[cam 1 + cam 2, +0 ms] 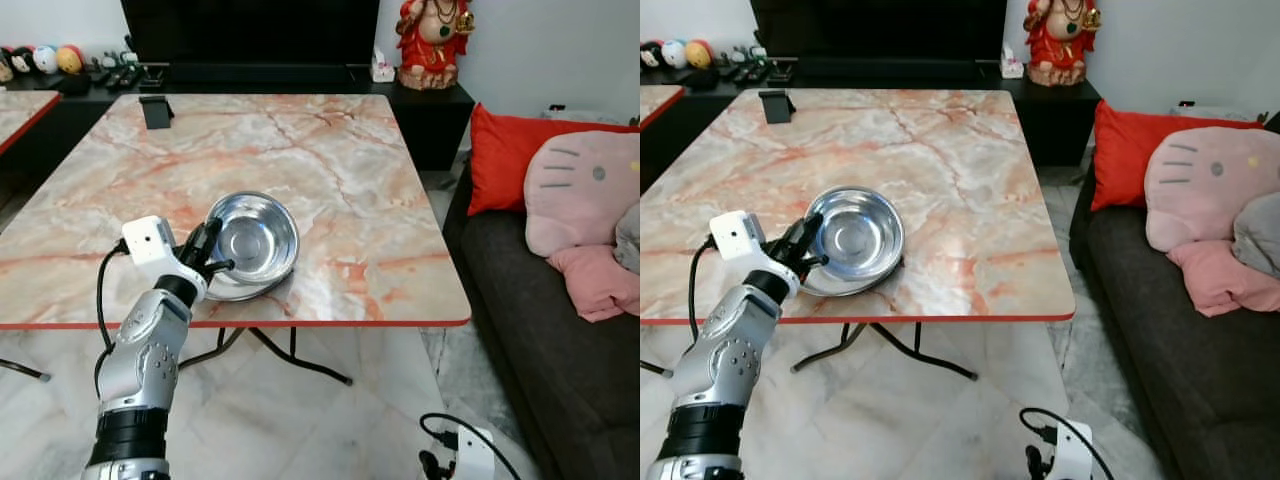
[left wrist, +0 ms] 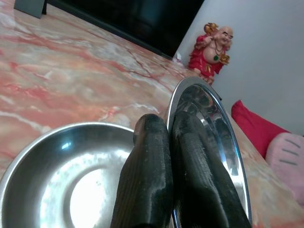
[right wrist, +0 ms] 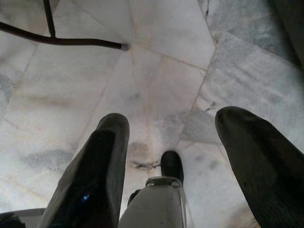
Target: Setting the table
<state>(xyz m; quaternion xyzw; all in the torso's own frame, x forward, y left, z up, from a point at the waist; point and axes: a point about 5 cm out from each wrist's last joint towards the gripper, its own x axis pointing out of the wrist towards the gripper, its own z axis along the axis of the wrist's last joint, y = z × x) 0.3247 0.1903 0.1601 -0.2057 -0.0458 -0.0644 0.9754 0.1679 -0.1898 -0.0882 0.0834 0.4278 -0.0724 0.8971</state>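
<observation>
With our left gripper (image 1: 212,252) fingers clenched on the tilted steel bowl's (image 1: 256,240) rim above another steel bowl (image 2: 61,175) on the marble table (image 1: 330,170), we judge that separating and placing comes next, while our right gripper (image 3: 166,156) hangs released.

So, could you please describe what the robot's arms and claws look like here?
The left arm is silver with dimpled joint housings and a black ribbed cuff. A white box camera sits at its wrist, fed by a black cable. The left claw has two long matte-black fingers. The right claw has the same black fingers.

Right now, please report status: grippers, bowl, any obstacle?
Left gripper shut on steel bowl rim, bowl tilted over another steel bowl near table front edge. Right gripper open, idle over floor. No obstacle seen.
</observation>
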